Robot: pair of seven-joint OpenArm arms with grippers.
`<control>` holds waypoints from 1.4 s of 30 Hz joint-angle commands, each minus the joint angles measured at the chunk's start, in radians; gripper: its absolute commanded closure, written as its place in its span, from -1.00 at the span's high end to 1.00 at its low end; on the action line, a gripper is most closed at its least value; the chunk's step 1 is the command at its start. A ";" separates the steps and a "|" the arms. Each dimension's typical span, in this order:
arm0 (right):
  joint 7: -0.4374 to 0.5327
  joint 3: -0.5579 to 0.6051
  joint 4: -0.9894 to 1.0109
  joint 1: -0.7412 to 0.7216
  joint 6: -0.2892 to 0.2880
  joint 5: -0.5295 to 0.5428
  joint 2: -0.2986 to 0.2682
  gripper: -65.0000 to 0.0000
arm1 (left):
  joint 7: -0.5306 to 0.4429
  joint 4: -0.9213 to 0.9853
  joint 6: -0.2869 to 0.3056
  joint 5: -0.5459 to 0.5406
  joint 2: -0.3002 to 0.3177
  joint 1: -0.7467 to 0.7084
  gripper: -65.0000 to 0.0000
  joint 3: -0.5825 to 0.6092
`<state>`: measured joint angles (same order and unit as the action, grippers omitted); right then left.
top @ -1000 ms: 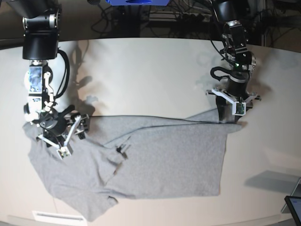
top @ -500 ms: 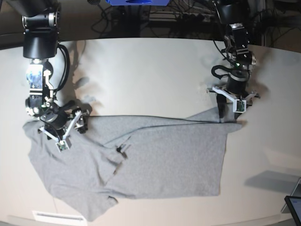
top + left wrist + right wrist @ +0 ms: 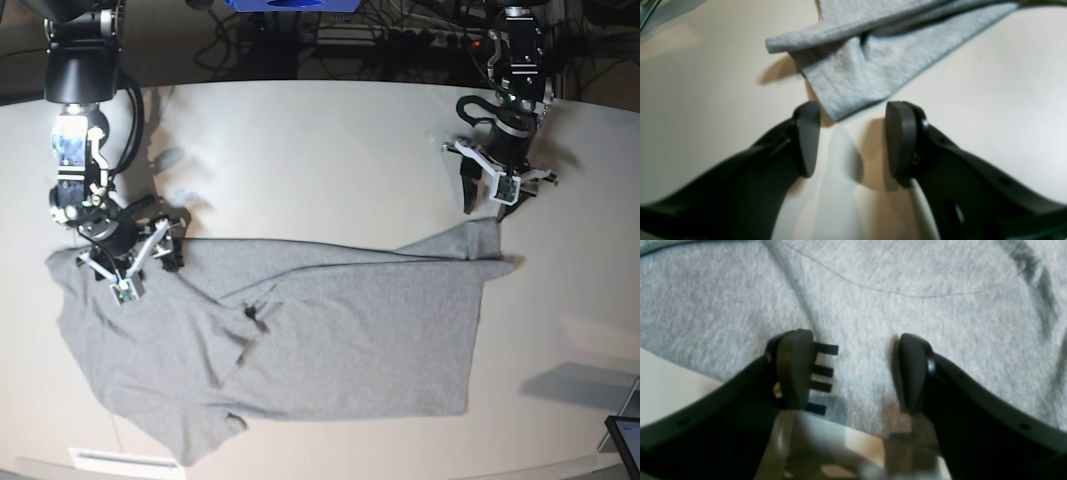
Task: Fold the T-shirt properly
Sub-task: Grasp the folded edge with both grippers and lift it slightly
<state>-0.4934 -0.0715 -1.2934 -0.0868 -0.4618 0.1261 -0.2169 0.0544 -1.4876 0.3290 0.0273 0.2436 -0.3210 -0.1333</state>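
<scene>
You are working on a broad, pale cream, matte table [image 3: 320, 150] whose curved far edge meets a dark background of tangled black cables [image 3: 400, 40] and a blue frame piece [image 3: 290, 4]. At the near right corner a dark tablet-like screen [image 3: 625, 440] pokes in; a white slotted strip [image 3: 125, 462] lies at the near left edge. Nothing stands between either arm and the cloth. The large heather-grey cotton T-shirt [image 3: 300, 340] lies spread across the near half of the table, wrinkled, one corner folded up at the far right. Your left gripper [image 3: 850, 140] hangs over bare table, fingers spread, with the shirt's pointed corner just ahead of the tips, not pinched. Your right gripper [image 3: 853, 373] sits over the shirt's far left edge, fingers spread and holding nothing, grey fabric showing between them.
</scene>
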 commanded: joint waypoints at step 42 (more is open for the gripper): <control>-0.084 -0.090 -0.071 0.120 -0.012 -0.055 -0.040 0.17 | 0.209 0.054 0.075 -0.054 -0.013 0.044 -0.05 -0.001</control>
<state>-0.4870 -0.1570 -1.3674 0.0185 -0.4782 0.1349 -0.2401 0.1551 -1.4456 0.3935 -0.0853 0.2245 -0.2569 -0.1368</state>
